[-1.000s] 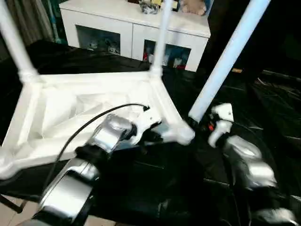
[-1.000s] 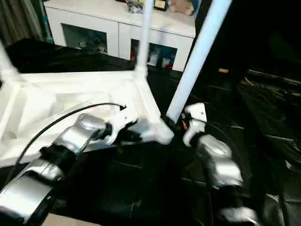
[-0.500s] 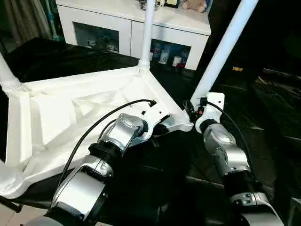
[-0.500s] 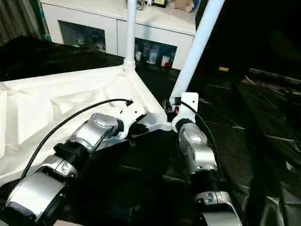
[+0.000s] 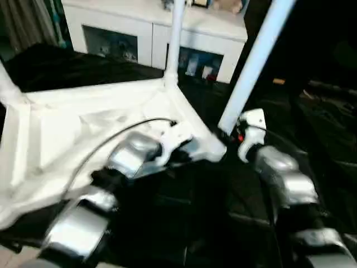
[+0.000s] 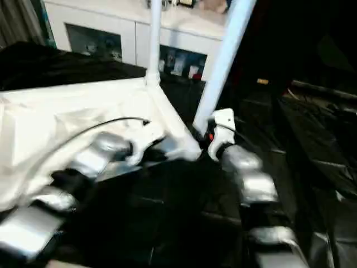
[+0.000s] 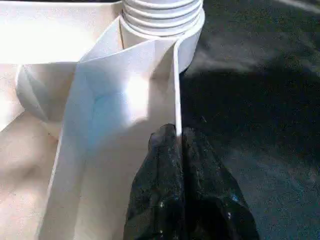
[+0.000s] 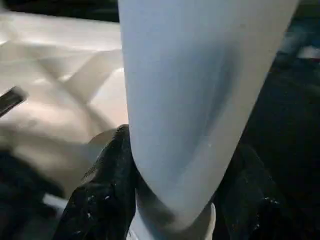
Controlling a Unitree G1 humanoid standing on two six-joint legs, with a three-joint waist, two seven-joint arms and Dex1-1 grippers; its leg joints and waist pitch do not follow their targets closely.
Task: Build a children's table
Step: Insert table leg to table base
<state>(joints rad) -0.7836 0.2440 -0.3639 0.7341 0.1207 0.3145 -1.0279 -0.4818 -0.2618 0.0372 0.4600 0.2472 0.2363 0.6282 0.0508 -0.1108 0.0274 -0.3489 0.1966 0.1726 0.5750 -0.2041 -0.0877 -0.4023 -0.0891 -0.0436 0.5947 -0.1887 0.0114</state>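
The white tabletop (image 5: 67, 128) lies underside up on a black-covered surface. One white leg (image 5: 175, 39) stands in its far corner socket and another (image 5: 8, 84) at the left. My left gripper (image 7: 177, 135) is shut on the thin rim of the tabletop, just short of the ribbed corner socket (image 7: 162, 15) at the near right. Beside that corner, my right gripper (image 5: 226, 134) is shut on the lower end of a long leg (image 5: 254, 61) that leans up and to the right. In the right wrist view the black fingers (image 8: 100, 185) hug the leg (image 8: 190, 90) on both sides.
A white glass-door cabinet (image 5: 145, 33) stands behind the table with small items on top. Crinkled black sheeting (image 5: 318, 111) covers the surface to the right and in front.
The head view has shaken and shifted. Both grippers keep their holds, and the held leg's lower end stays beside the near right corner.
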